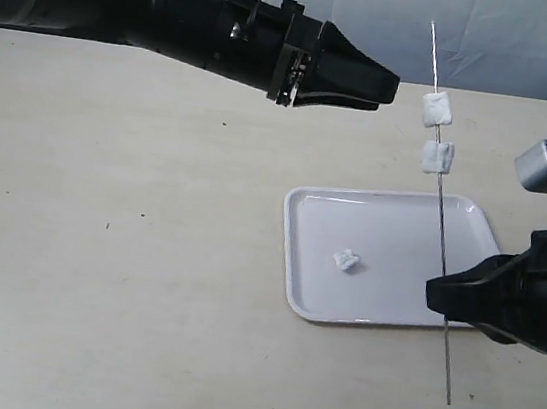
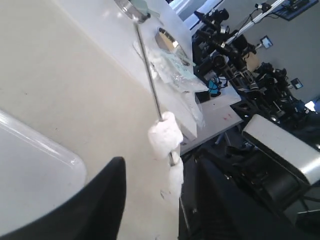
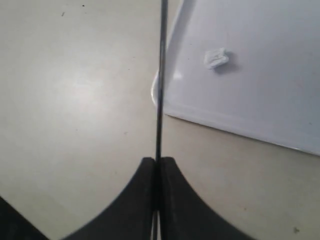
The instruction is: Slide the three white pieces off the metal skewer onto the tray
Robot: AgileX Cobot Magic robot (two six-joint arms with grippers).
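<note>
Two small, soft white lumps ride on the long, thin, silvery metal skewer (image 1: 441, 222), the upper lump (image 1: 435, 109) just above the lower lump (image 1: 436, 156), both high on the rod. The third lump (image 1: 346, 260) lies alone on the flat, glossy white rectangular tray (image 1: 401, 231), left of its middle.

My right gripper (image 1: 435, 292) is clamped tight on the skewer low down, holding it nearly upright over the tray's right side. The rod's lower end pokes out beneath my fingers, and I cannot tell whether it touches the pale table (image 1: 123, 276). My right wrist camera loses the rod's upper part, with both threaded lumps, past the frame edge.

My left gripper (image 1: 388, 84) hangs in the air just left of the upper lump, fingers partly open and holding nothing. From its wrist camera the lower lump shows below the upper one.
</note>
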